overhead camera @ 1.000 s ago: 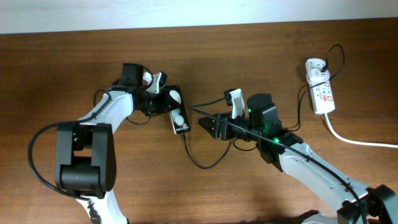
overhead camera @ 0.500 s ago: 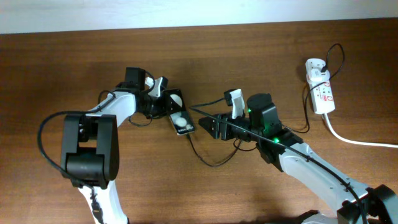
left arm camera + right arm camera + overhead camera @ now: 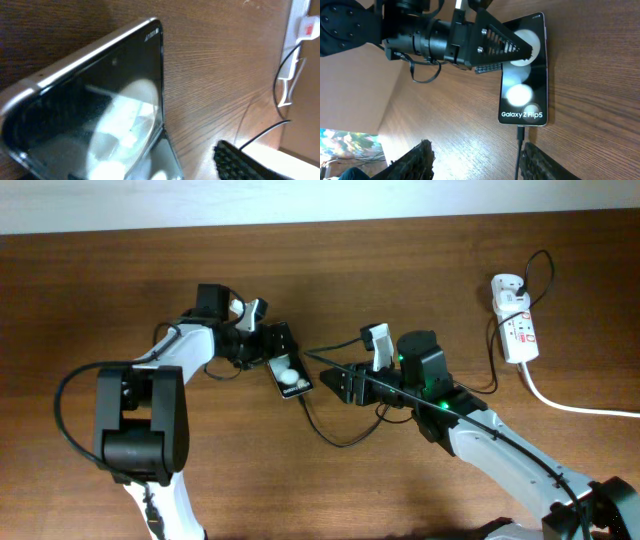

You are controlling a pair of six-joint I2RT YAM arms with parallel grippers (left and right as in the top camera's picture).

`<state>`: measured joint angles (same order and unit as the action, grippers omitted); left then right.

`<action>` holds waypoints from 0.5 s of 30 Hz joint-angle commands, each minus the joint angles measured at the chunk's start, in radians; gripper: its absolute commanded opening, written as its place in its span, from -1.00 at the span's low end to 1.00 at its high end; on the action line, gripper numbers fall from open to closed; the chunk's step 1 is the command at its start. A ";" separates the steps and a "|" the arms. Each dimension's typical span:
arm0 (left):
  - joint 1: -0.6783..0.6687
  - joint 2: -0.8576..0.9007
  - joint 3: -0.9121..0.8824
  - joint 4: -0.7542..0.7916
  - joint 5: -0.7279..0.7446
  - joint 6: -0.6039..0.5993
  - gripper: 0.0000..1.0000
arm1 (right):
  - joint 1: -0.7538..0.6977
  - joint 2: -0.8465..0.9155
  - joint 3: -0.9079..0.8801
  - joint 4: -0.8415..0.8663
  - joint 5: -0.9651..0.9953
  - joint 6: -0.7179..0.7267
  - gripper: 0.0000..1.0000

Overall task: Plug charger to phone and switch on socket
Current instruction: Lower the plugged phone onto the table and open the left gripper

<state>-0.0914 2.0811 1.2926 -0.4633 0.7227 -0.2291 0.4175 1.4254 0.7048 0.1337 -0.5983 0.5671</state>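
Observation:
The phone [image 3: 291, 377], a black slab with white discs, lies partly folded on the wooden table; its lettered end [image 3: 524, 116] faces my right gripper. The charger's black plug [image 3: 520, 132] sits in the phone's bottom port, and its thin cable [image 3: 335, 442] loops across the table towards the socket [image 3: 518, 328] at the far right. My left gripper [image 3: 268, 330] is open at the phone's far end, with one finger [image 3: 505, 45] over the phone and the other finger [image 3: 245, 162] apart from it. My right gripper [image 3: 480, 160] is open just short of the plug, and the cable runs beside its right finger.
The socket's thick white cord [image 3: 580, 408] trails off the right edge. The table's back edge meets a pale wall [image 3: 320, 200]. Both arms crowd the middle of the table around the phone.
My left gripper has opened off the phone's far end. The phone has shifted a little towards the front and turned slightly. The right arm has stayed still.

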 commanded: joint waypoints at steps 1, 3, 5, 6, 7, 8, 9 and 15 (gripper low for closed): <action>0.023 0.032 -0.022 -0.040 -0.221 0.011 0.63 | -0.006 -0.005 0.013 0.000 0.009 -0.013 0.17; 0.023 0.032 -0.022 -0.052 -0.286 0.011 0.64 | -0.006 -0.005 0.013 0.000 0.009 -0.013 0.17; 0.023 0.032 -0.022 -0.055 -0.335 0.011 0.64 | -0.006 -0.005 0.013 0.000 0.009 -0.013 0.17; 0.023 0.032 -0.022 -0.055 -0.359 0.011 0.64 | -0.006 -0.005 0.013 0.000 0.009 -0.013 0.17; 0.023 0.032 -0.022 -0.055 -0.397 0.011 0.64 | -0.006 -0.005 0.013 0.000 0.009 -0.013 0.17; 0.023 0.032 -0.022 -0.055 -0.435 0.010 0.64 | -0.006 -0.005 0.013 0.000 0.009 -0.013 0.17; 0.023 0.032 -0.022 -0.055 -0.472 0.010 0.64 | -0.006 -0.005 0.013 0.000 0.009 -0.013 0.17; 0.029 0.014 0.032 -0.101 -0.518 0.006 0.90 | -0.006 -0.005 0.013 -0.001 0.009 -0.014 0.17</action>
<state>-0.0818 2.0365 1.3342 -0.5148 0.3325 -0.2241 0.4175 1.4254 0.7048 0.1329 -0.5983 0.5682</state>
